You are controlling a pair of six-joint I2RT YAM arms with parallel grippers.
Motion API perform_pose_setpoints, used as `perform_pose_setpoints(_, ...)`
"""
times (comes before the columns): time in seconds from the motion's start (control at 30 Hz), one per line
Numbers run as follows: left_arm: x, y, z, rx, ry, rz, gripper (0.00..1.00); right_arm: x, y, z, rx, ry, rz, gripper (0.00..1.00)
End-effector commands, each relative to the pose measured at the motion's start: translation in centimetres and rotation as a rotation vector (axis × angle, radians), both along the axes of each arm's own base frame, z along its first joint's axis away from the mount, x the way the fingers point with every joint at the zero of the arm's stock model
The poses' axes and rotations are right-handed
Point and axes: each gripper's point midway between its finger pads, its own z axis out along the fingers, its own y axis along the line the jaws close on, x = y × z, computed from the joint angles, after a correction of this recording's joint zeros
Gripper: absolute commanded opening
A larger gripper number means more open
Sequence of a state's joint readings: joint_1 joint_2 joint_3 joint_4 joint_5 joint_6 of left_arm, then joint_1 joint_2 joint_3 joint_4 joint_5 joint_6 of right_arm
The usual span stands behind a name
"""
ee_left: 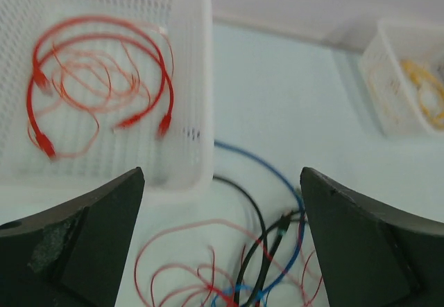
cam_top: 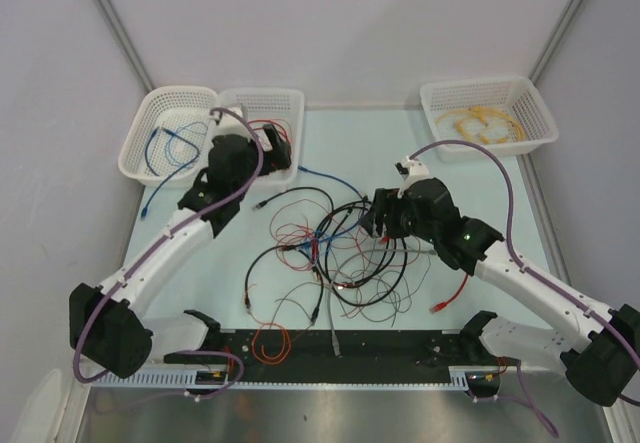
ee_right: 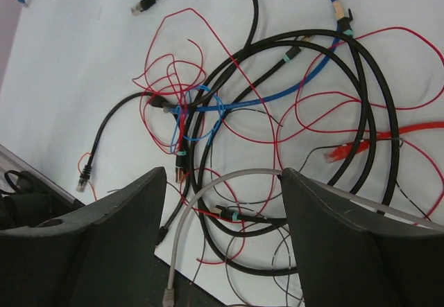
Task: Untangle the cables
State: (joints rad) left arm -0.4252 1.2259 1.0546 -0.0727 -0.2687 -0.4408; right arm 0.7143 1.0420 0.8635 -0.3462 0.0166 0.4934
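Note:
The cables (cam_top: 335, 253) lie in a jumble at the table's middle: black loops, thin red wires, a blue one and a grey one, intertwined. My right gripper (cam_top: 372, 221) is open over the jumble's right side. In the right wrist view it (ee_right: 223, 175) hangs empty above the tangle (ee_right: 229, 106), with a grey cable (ee_right: 182, 217) running below, between its fingers. My left gripper (cam_top: 278, 151) is open and empty at the near edge of the middle basket. In the left wrist view it (ee_left: 222, 175) looks down on black, blue and red strands (ee_left: 267, 251).
Three white baskets stand at the back. The left one (cam_top: 135, 143) holds a blue cable, the middle one (cam_top: 260, 93) red cables (ee_left: 163, 78), and the right one (cam_top: 540, 113) a yellow cable. A black rail (cam_top: 400, 348) runs along the near edge.

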Motion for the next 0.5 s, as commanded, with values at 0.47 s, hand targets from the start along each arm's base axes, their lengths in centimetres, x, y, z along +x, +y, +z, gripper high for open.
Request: perform_pose_setpoints(0.47, -7.3, 18.3, -12.2, -0.005, 0.488, 0.588, 0.99, -0.1, 1.1, 0.9, 0.028, -0.066, -0.003, 0.72)
